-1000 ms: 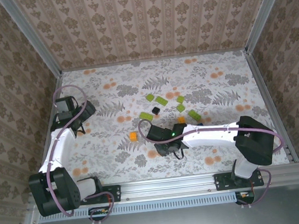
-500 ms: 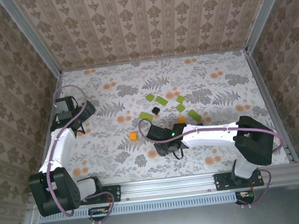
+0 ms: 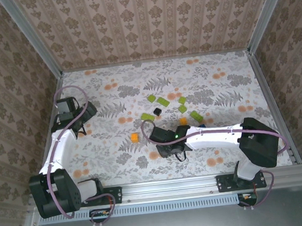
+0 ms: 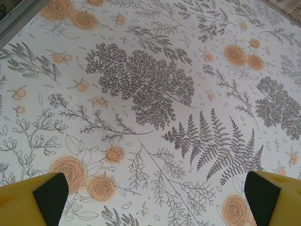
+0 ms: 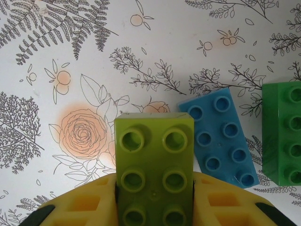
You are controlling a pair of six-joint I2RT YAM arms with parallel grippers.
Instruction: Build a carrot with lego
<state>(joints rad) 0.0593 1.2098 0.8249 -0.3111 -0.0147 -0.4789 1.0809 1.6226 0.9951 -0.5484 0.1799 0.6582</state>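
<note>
Right pincer [image 5: 155, 209] clamping brick [image 5: 154, 160], lime-green, studded

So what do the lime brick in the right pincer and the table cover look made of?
The lime brick looks like hard moulded plastic: smooth, with a slight sheen and crisp round studs. The table cover seems to be a matte printed sheet with a flat floral pattern. Whether it is paper, vinyl or cloth I cannot tell.

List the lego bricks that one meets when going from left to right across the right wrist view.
lime-green brick → blue brick → dark green brick
</note>
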